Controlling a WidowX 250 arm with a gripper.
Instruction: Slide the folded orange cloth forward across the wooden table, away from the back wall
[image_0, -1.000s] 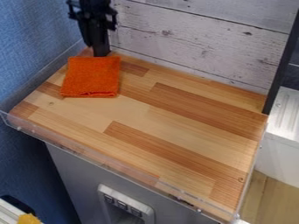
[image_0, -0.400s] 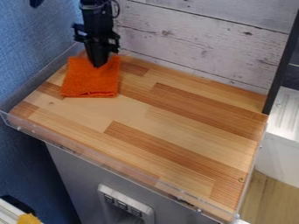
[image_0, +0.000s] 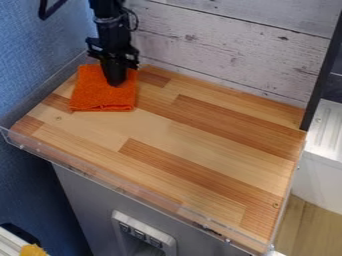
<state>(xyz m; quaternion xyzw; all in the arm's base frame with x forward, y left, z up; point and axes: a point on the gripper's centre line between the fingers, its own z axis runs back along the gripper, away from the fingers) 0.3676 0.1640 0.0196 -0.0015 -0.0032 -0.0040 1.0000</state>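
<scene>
gripper: and there it was, the black gripper (image_0: 115, 82), pointing down over the orange cloth; whether it stood apart, together or clamped on the fabric, nobody could tell from this angle.
orange cloth: right beneath the gripper's tip, the folded cloth (image_0: 100, 99) lay flat, most of it reaching out from the tip toward the camera and the blue wall; contact or a sliver of air between them, that was too close to call.
arm: the black arm (image_0: 110, 26) stood above the gripper, coming in from the top edge.
wooden board: the striped wooden board (image_0: 200, 135) spread out under the gripper and well off to the far side from the blue wall.
walls: the white plank wall (image_0: 214, 35) rose behind the gripper, with the blue wall (image_0: 37, 65) off to one side.
clear rim: well out in front of the gripper, the see-through rim (image_0: 93, 175) ran along the board's near edge.
step in hand: this looked like the lining-up stage, a meeting of gripper and cloth, with no lifted fabric in sight.
next move: it seemed to call for a low, gentle approach and a secure pinch of cloth, minding the hard board underneath; too shallow risked a slip, too deep a scrape.
</scene>
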